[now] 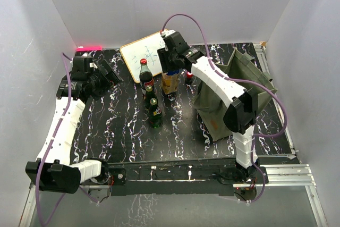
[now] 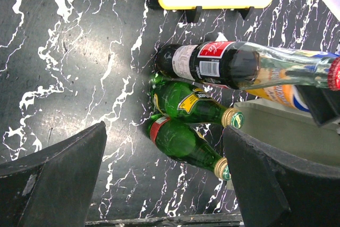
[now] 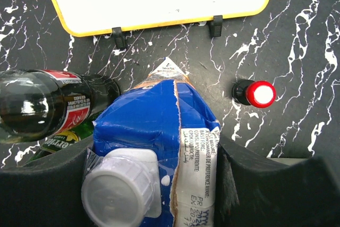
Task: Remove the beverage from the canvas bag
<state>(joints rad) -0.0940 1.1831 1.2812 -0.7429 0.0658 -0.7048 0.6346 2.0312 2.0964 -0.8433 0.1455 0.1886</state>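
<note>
- Placing looks to be the step in hand: right gripper jaws clamp the blue beverage carton, out of the canvas bag, beside the cola bottle.
- Left gripper jaws wide, holding nothing.
- Next move, by my judgement: seat the base on the worktop, release, and avoid nudging the bottles.

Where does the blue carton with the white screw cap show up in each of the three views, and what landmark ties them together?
Top external: the carton stands mid-table under the right hand, right of the cola bottle.
Left wrist: the carton is an orange-and-blue sliver at the right, behind the cola bottle's neck.
Right wrist: the carton fills the bottom centre, cap nearest the camera.
Shared landmark: the yellow-framed whiteboard, in all three views.
</note>
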